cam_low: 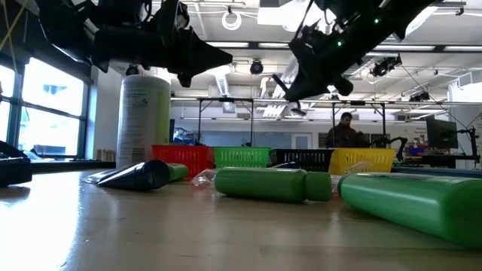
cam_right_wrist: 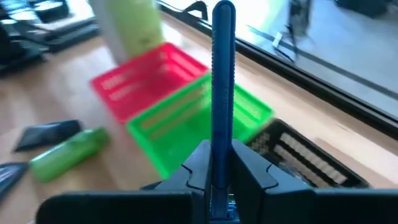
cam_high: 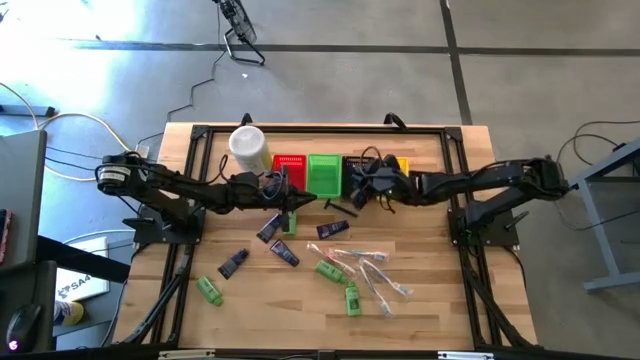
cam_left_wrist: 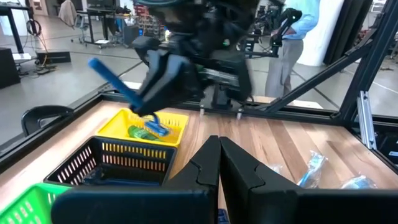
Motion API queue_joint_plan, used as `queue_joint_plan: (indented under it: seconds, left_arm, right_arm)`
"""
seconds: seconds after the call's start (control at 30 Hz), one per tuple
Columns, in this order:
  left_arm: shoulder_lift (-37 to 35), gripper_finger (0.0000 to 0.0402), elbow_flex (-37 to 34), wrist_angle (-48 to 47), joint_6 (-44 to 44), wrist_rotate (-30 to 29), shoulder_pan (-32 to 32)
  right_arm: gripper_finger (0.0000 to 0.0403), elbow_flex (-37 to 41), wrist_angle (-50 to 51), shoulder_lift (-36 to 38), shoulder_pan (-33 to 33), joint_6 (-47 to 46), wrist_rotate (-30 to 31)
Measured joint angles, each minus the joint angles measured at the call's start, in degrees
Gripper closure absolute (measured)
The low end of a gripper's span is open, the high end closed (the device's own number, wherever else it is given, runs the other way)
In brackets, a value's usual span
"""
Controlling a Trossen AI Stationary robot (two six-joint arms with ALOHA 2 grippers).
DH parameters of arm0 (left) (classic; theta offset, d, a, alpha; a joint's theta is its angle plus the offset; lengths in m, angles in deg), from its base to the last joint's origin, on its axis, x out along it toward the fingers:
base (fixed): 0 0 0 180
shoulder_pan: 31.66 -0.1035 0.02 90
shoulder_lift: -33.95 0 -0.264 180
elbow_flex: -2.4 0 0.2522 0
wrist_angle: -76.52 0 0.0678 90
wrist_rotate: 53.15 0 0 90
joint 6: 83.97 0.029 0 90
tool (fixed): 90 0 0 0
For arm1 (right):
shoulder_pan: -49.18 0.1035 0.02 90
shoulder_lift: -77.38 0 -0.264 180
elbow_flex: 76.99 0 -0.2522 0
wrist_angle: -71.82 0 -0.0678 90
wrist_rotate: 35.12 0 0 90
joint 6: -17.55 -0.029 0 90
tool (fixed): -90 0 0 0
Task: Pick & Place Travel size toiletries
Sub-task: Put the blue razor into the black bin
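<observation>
Right pincer clamps blue razor upright above black basket, centre frame; thin grip risks slipping, missing; left pincer closed, empty.

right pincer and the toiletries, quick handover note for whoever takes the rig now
Right pincer: shut on a blue razor-like stick, raised above the black basket and yellow basket.
Left pincer: shut, empty, raised near the red basket and green basket.
Done: one green item already lies in the yellow basket.
Left: green bottles, dark tubes and clear wrapped sticks lie loose on the table.
White canister stands beside the red basket.
</observation>
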Motion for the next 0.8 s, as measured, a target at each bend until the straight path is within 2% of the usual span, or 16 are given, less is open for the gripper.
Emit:
queue_joint_plan:
  seconds: [0.43, 0.7, 0.8]
  left_arm:
    - [0.0, 0.0394, 0.0, -0.9, 0.0, 0.0, 0.0]
    - [0.0, 0.0394, 0.0, -0.8, 0.2, -0.2, 0.0]
    - [0.0, 0.0394, 0.0, -0.8, 0.2, -0.2, 0.0]
  right_arm:
    - [0.037, 0.0, -0.4, -11.7, -6.3, -2.8, -1.1]
    - [0.037, 0.0, 0.1, -14.1, -7.4, -3.9, -4.0]
    - [0.0358, 0.0, 0.3, -14.1, -7.4, -3.9, -4.0]
